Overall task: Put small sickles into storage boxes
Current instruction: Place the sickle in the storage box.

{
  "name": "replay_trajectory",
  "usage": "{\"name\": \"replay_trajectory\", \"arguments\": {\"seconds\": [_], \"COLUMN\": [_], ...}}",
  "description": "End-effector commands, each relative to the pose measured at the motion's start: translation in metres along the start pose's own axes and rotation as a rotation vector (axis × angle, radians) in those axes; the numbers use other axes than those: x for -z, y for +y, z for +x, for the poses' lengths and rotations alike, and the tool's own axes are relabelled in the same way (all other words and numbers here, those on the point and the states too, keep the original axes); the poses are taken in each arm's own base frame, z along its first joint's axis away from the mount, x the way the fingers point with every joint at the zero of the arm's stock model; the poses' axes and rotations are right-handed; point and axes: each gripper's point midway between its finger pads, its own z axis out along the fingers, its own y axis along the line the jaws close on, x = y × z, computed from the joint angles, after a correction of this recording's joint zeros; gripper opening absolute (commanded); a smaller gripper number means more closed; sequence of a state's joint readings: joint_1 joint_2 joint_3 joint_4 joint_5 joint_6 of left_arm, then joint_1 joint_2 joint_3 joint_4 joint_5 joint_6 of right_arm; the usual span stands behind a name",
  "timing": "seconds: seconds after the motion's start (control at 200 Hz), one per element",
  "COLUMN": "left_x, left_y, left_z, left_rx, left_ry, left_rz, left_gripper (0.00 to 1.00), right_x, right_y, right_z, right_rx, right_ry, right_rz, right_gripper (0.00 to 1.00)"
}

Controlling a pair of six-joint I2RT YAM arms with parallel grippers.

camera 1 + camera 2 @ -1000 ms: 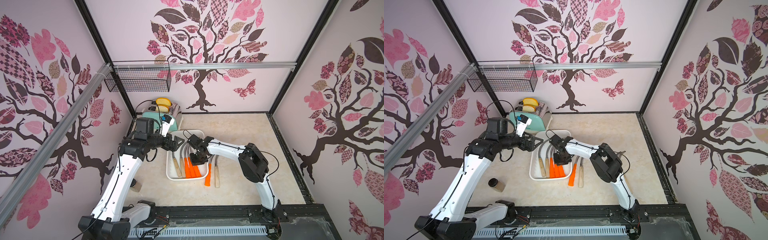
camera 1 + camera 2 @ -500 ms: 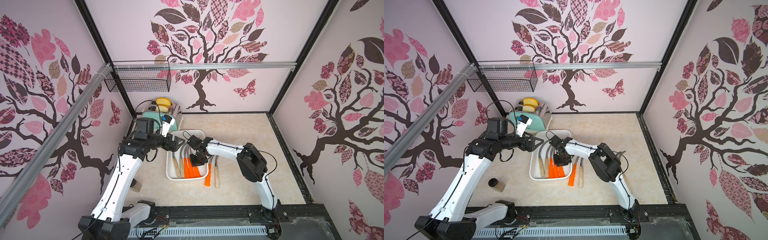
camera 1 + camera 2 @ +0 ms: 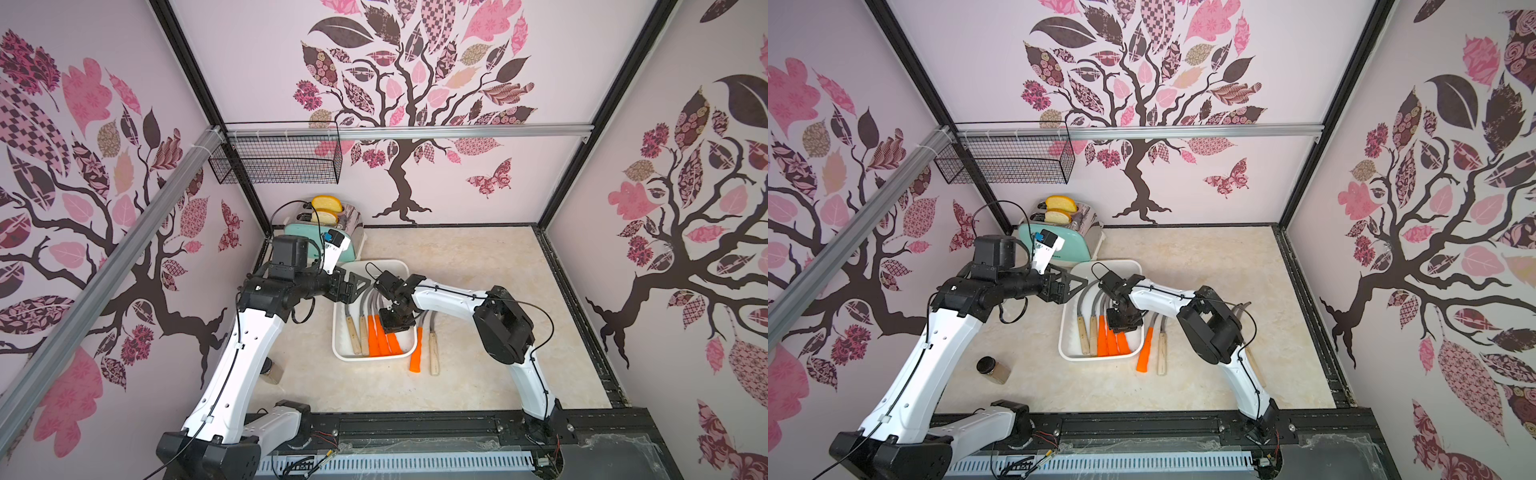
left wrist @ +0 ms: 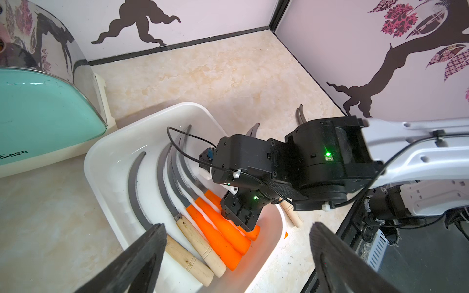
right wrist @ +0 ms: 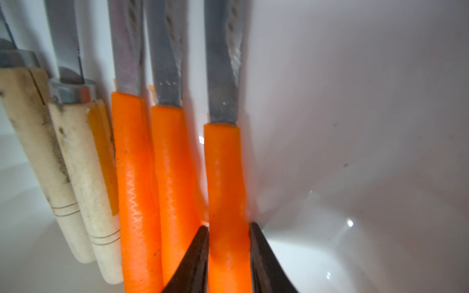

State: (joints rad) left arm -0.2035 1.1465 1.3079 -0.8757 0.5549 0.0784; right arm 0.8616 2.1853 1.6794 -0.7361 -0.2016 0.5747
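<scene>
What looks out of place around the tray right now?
Nothing looks spilled or damaged. An orange-handled sickle and a wooden-handled sickle lie on the table just outside the white tray, on the right arm's side; the five inside lie in a tidy row.

Wooden-handled sickle far right, toaster [image 3: 352, 232] close behind white tray [image 3: 390, 262], right arm [image 3: 449, 297] stretched over its right rim
</scene>
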Motion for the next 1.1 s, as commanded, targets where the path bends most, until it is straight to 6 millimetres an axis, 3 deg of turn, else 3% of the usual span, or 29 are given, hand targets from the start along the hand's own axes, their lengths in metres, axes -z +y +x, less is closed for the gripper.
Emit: {"name": "replay_trajectory", "arguments": {"seconds": [0.0, 0.28, 0.735, 0.92, 1.09], "left_x": [0.005, 0.006, 0.02, 0.02, 0.005], "left_y": [-0.007, -0.007, -0.007, -0.015, -0.035], "left_z": [-0.008, -0.009, -0.025, -0.02, -0.011], "left_rx": [-0.025, -0.028, -0.038, -0.057, -0.096], "left_ry": [-0.025, -0.027, -0.063, -0.031, 0.025], "left_rz": [0.016, 0.014, -0.032, -0.018, 0.03], "left_gripper": [0.93, 0.93, 0.92, 0.92, 0.92], "right_x": [0.008, 0.018, 0.082, 0.124, 0.174], "right_y": [0.003, 0.004, 0.007, -0.01, -0.055], "right_z": [-0.006, -0.011, -0.041, -0.053, -0.058], "right_rx": [0.01, 0.022, 0.017, -0.021, -0.102], "right_ry": [-0.012, -0.041, -0.177, -0.252, -0.344], "right_rz": [0.006, 0.013, -0.007, -0.015, 0.006], "right_gripper": [0.32, 0.33, 0.34, 0.34, 0.34]}}
